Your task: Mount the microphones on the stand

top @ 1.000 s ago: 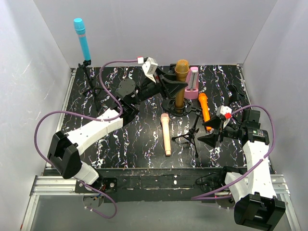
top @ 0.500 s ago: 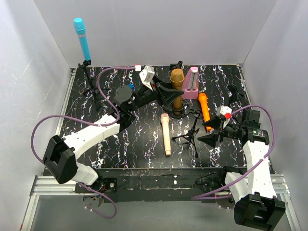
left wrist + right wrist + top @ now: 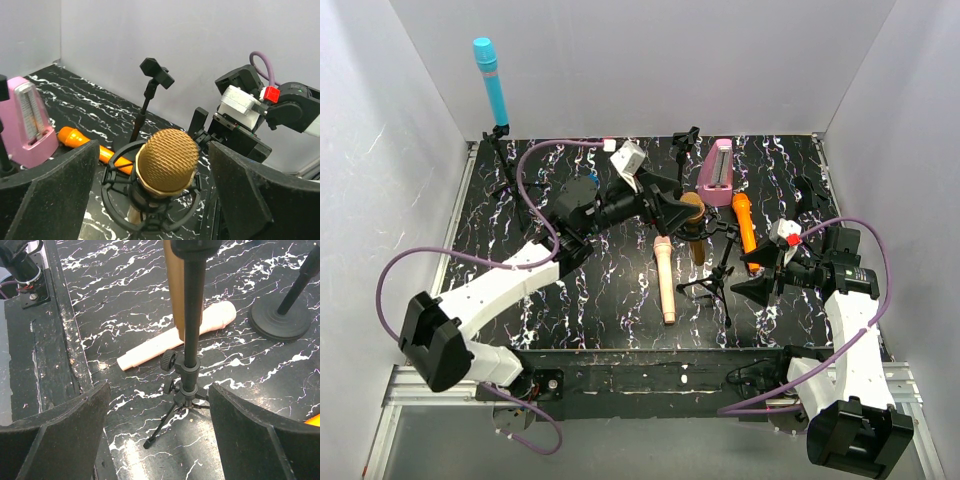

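The gold microphone [image 3: 167,161] stands head-up in the black ring mount [image 3: 116,161] of the tripod stand [image 3: 713,283]. My left gripper [image 3: 152,197] is open, its pads apart on either side of the gold head [image 3: 692,206]. The pale pink microphone [image 3: 664,278] lies flat near the middle. Further right, beside the stand, lies the orange microphone [image 3: 744,222]. The sky blue microphone [image 3: 490,78] sits upright on the far-left stand [image 3: 506,165]. My right gripper [image 3: 157,435] is open just short of the tripod's lower pole [image 3: 189,371], not touching it.
A mauve metronome block [image 3: 717,172] stands at the back, right of centre. An empty stand with a clip on top [image 3: 156,72] rises behind the gold microphone; its round base [image 3: 280,317] rests on the marbled table [image 3: 610,300]. Grey walls enclose three sides.
My left gripper carried the gold microphone nearer and lower into the ring mount, then opened and let it go. The right arm has not moved.
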You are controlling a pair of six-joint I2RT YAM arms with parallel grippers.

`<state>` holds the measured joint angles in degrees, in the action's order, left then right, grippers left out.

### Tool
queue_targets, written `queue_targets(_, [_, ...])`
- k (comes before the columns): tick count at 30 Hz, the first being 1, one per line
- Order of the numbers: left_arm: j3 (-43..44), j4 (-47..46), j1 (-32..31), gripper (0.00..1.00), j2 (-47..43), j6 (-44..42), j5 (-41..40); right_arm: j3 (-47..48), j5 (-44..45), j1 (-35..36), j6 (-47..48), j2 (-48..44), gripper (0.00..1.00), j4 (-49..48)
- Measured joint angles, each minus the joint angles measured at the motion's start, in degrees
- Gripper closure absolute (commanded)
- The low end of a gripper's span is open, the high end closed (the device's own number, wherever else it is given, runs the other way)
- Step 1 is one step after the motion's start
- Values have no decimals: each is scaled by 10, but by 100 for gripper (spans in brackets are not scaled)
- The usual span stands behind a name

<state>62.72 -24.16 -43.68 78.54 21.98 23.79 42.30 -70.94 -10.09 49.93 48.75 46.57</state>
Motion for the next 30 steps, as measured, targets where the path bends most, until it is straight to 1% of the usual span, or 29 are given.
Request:
queue_targets(1, [0, 14, 0, 2, -8, -5, -7, 0, 0, 0, 0, 0, 14, 0])
queue_targets(3, [0, 46, 0, 2, -33, -19, -22, 0, 0, 0, 0, 0, 14, 0])
queue_targets(7, [-23, 70, 0, 2, -110, -22, -49, 0, 0, -1, 0, 0, 14, 0])
queue_targets(11, [-57, 79, 0, 3, -185, 13, -61, 0, 0, -1, 0, 0, 14, 0])
queue_targets(13, [-62, 95, -1, 7, -205, 47, -62, 0, 0, -2, 0, 0, 14, 0])
queue_targets(16, [-64, 120, -18, 9, -213, 77, -75, 0, 0, -3, 0, 0, 14, 0])
queue_targets(18, [-66, 144, -57, 9, -213, 76, -99, 0, 1, -4, -1, -1, 14, -1])
queue_targets(21, [-67, 183, -151, 9, -208, 45, -147, 0, 2, -6, -4, -5, 14, -5])
queue_targets(24, [-74, 189, -232, 9, -197, 4, -195, 0, 3, -11, -15, -12, 14, -15])
queue_targets(27, [-110, 149, -296, 10, -179, -47, -236, -1, 5, -16, -29, -19, 14, -29])
queue_targets(28, [-129, 126, -308, 10, -171, -61, -247, -1, 5, -16, -32, -19, 14, -32])
queue_targets(30, [-167, 77, -320, 15, -152, -84, -265, -1, 7, -18, -37, -20, 15, -37])
